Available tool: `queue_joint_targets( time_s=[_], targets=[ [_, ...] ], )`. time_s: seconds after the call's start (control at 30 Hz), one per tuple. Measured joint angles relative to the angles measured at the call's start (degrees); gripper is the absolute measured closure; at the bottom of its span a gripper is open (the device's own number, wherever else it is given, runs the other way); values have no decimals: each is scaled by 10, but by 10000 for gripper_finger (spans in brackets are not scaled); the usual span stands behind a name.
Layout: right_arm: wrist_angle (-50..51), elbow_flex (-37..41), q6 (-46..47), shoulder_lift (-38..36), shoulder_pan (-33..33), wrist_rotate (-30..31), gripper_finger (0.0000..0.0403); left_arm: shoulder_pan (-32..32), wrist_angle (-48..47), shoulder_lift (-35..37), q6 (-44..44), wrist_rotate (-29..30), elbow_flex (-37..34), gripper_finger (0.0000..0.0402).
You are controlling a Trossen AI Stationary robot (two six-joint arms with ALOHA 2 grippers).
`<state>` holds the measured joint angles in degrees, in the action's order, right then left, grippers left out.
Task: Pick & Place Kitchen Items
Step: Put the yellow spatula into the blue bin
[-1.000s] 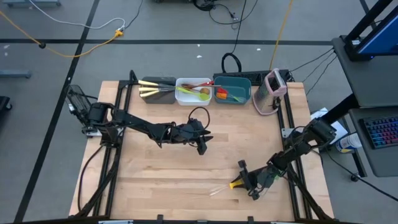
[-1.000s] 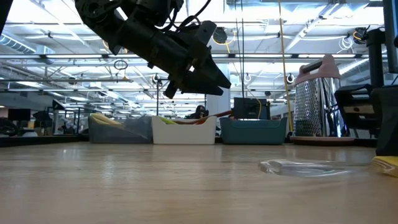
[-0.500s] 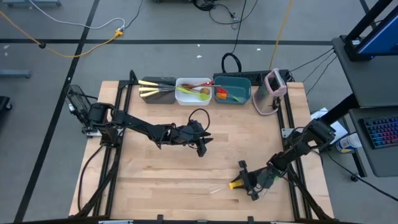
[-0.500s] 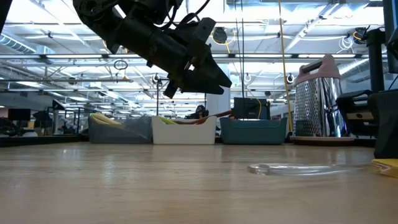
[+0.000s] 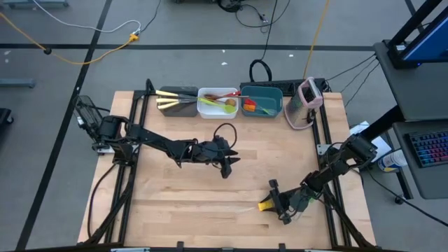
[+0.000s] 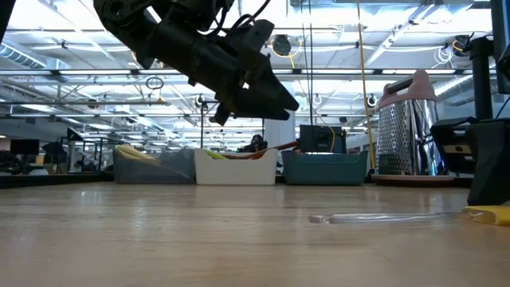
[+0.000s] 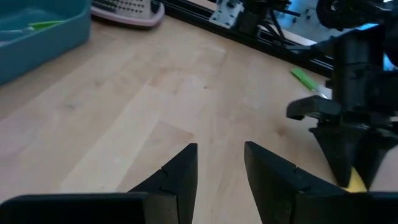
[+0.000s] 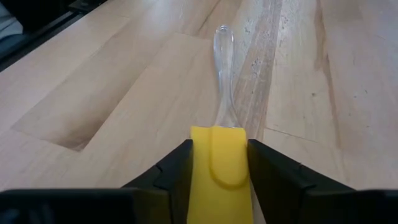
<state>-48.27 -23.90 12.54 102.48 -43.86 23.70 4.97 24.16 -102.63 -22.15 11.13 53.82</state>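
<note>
- Right gripper [image 5: 274, 201] is down low at the near right part of the table [image 5: 182, 203], and its fingers [image 8: 171, 171] are clamped on the yellow head of a spatula [image 8: 217, 155]
- That yellow-headed spatula lies flat on the wood, its clear handle pointing away from the gripper toward the table's middle; from table height you can see the handle [image 6: 374, 217] resting on the surface with the yellow end at the far right edge
- Left gripper [image 5: 225, 166] hangs in the air over the middle of the table, well apart from the spatula, fingers [image 7: 177, 177] parted with a narrow gap and nothing between them
- In the low view the left gripper [image 6: 267, 94] sits well above the tabletop
- Along the far edge, three tubs in a row: the dark tub [image 5: 183, 106] with cream-handled knives [image 5: 168, 103], the white tub [image 5: 218, 110] with a green spoon [image 5: 217, 106] and other spoons, the teal tub [image 5: 273, 106] with an orange-headed spatula [image 5: 249, 106] and a green one
- Just right of the teal tub stands the pink-and-grey appliance [image 5: 306, 103]
- From the left wrist, a green strip [image 7: 305, 79] lies beyond the right arm, too small to tell what it is
</note>
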Motion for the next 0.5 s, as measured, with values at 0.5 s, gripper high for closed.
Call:
queue_joint_targets(
  time_s=[0.5],
  targets=[
    [-3, 0, -31, -1, 0, 5, 268, 3, 1, 0, 30, -56, 0, 266]
  ],
)
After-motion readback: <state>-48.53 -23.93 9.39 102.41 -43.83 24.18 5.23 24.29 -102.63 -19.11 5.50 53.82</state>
